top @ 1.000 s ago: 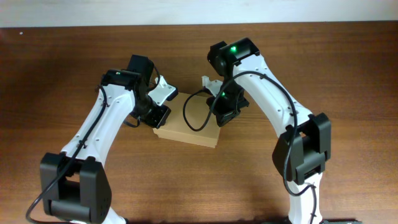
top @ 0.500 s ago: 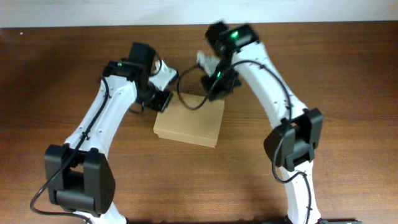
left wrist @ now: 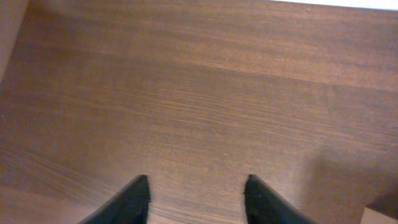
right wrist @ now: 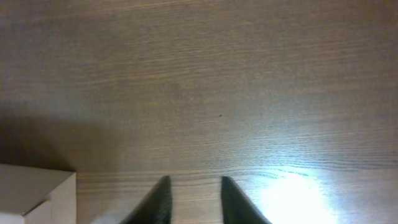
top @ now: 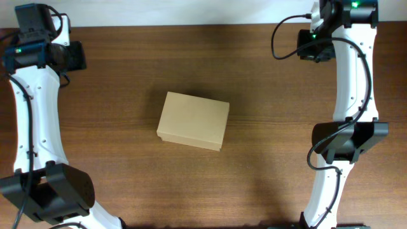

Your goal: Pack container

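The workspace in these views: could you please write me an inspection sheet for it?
Surface: brown wood-grain table, glare patch in the right wrist view.
Job's things: container, lid shut, lying mid-table, touched by neither arm.
Clutter: nothing seen.
Grippers: left gripper fingers apart, holding nothing, at the far left corner; right gripper fingers apart, holding nothing, at the far right corner.
Cables: black cable looping out near the right gripper.
Surroundings: pale strip beyond the table's far edge.

The brown wooden desk carries 1 thing: the container, lying flat with its lid shut. It sits between the left jaws and right jaws, well apart from both, with bare wood under each.
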### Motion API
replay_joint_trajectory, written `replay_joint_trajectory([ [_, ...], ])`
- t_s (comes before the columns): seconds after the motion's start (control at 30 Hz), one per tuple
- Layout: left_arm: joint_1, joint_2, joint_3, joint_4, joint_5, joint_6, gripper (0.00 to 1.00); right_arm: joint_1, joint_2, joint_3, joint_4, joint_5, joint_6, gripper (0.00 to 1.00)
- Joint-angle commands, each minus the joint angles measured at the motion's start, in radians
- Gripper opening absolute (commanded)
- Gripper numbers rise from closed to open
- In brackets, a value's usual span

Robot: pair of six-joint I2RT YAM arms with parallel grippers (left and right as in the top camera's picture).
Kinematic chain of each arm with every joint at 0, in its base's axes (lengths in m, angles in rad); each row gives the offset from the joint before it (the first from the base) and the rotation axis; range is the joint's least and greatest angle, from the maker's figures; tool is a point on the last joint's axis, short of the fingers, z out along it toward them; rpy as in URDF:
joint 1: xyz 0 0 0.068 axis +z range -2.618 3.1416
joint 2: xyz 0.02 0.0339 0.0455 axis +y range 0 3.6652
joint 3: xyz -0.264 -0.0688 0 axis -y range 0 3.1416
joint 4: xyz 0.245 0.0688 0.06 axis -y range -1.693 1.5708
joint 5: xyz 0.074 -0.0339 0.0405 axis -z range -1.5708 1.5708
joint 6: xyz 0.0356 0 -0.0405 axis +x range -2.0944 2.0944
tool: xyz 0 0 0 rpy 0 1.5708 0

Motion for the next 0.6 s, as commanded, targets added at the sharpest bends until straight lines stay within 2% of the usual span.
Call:
replay_joint_trajectory([
  [0.0,0.0,0.002,0.016,-0.002,0.045,-0.042,1.0,0.002,-0.01,0.015,-0.003,0.023,0.01,0.99],
  [0.17,0.0,0.002,0.016,0.002,0.045,-0.043,1.0,0.001,-0.01,0.015,-0.022,0.021,0.011,0.99],
  [0.27,0.0,0.002,0.016,0.002,0.045,-0.043,1.0,0.0,-0.01,0.015,-0.048,-0.061,0.01,1.0],
  [0.57,0.0,0.002,0.016,0.002,0.045,-0.043,1.0,0.013,-0.036,0.015,-0.049,-0.051,0.009,0.99],
])
